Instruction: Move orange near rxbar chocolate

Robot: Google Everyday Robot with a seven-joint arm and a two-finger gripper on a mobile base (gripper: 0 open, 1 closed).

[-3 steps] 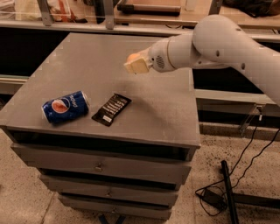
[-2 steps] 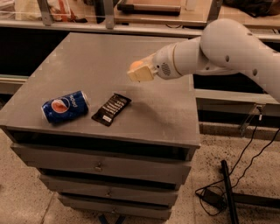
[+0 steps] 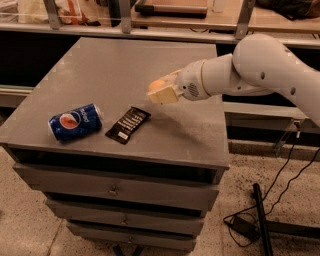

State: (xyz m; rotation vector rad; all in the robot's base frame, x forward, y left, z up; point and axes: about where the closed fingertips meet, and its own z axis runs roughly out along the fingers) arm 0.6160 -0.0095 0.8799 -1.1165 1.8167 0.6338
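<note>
The orange (image 3: 157, 85) is a small pale-orange ball held between the cream fingers of my gripper (image 3: 161, 90), above the grey cabinet top (image 3: 120, 65) and a little right of and above the rxbar chocolate. The rxbar chocolate (image 3: 128, 124) is a flat black wrapper with white lettering, lying near the front edge of the top. My white arm (image 3: 260, 70) reaches in from the right. The gripper is shut on the orange.
A blue Pepsi can (image 3: 75, 121) lies on its side left of the bar. The cabinet has drawers (image 3: 115, 187) below. A metal-framed shelf (image 3: 150, 15) runs behind. Cables and a black stand (image 3: 260, 220) lie on the floor at right.
My gripper with the orange has moved down and toward the front, closer to the black bar. The can and the bar have not moved.
</note>
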